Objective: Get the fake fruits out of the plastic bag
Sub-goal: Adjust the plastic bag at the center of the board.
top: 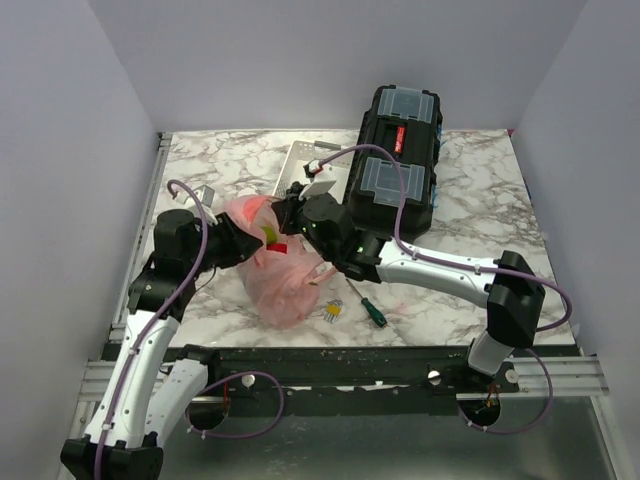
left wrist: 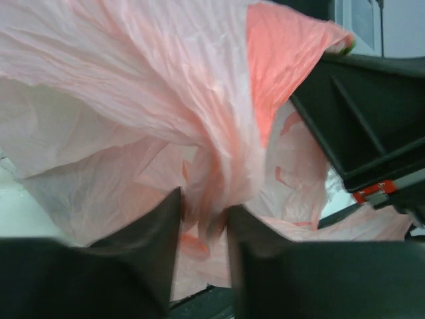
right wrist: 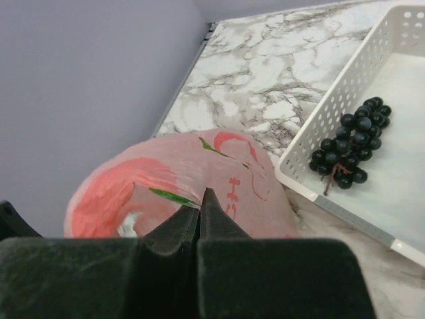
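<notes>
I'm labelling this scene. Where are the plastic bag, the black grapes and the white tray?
plastic bag [top: 282, 288], top external view, lower body.
black grapes [right wrist: 355, 141], right wrist view, cluster's middle.
white tray [right wrist: 334, 100], right wrist view, perforated side wall.

My left arm [top: 150, 310] bends inward at the elbow, and my left hand [left wrist: 204, 212] pinches a fold of the plastic bag [left wrist: 119, 86]. My right arm [top: 440, 265] stretches leftward high over the desk, my right hand [right wrist: 201, 203] with fingers pressed together.
</notes>
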`<state>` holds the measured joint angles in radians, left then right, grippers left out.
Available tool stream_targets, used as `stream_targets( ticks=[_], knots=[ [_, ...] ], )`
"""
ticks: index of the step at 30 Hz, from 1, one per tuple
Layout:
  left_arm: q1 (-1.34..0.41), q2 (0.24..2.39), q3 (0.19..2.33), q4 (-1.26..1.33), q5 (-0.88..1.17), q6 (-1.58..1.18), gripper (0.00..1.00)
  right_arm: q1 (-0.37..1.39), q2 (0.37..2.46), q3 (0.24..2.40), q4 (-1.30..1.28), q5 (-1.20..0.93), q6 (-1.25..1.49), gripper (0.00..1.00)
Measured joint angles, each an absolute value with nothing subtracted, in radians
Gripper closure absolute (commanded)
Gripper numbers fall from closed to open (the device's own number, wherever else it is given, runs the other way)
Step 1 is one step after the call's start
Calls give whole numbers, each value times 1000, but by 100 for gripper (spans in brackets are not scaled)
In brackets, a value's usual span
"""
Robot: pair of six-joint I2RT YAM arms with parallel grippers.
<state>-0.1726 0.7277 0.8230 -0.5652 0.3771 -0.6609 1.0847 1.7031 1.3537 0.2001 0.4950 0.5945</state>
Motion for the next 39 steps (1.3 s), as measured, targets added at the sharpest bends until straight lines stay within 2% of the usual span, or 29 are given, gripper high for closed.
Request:
stream_targets(
  ticks=[1, 5, 10, 14, 17, 23, 24, 27, 29, 31, 33, 35, 37, 39],
  knots=[
    [-173, 735, 831, -567, 377, -648, 89, 1085, 1700, 1348, 203, 487, 554, 99],
    [-173, 722, 937, -630, 344, -512, 100, 1085, 1680, 1322, 210, 501, 342, 99],
    [-179, 691, 1050, -727, 165, -337, 100, 1090, 1678, 1322, 265, 557, 36, 99],
    [-186, 722, 1073, -799, -16, -281, 100, 1109, 1686, 1322, 294, 557, -51, 99],
    [-189, 735, 1071, -819, -30, -263, 100, 1105, 1700, 1327, 268, 549, -65, 78],
    [-183, 693, 1066, -841, 4, -248, 100, 1071, 1711, 1491, -10, 466, 35, 37],
    [-183, 689, 1064, -841, 12, -248, 100, 1068, 1709, 1521, -51, 451, 56, 32],
    [-183, 688, 1053, -840, 36, -248, 100, 1063, 1674, 1556, -147, 412, 108, 27],
    [-183, 690, 1044, -841, 46, -247, 100, 1081, 1634, 1557, -201, 400, 123, 27],
    [-183, 691, 1039, -841, 54, -247, 100, 1111, 1605, 1556, -219, 388, 124, 36],
    [-183, 691, 1036, -840, 60, -247, 100, 1142, 1580, 1546, -208, 338, 126, 52],
    [-183, 689, 1035, -840, 63, -247, 100, 1166, 1568, 1522, -174, 281, 138, 57],
    [-183, 686, 1034, -839, 63, -247, 100, 1174, 1571, 1488, -122, 249, 155, 67],
    [-183, 683, 1032, -839, 63, -246, 100, 1169, 1589, 1450, -72, 250, 168, 69]
  ],
)
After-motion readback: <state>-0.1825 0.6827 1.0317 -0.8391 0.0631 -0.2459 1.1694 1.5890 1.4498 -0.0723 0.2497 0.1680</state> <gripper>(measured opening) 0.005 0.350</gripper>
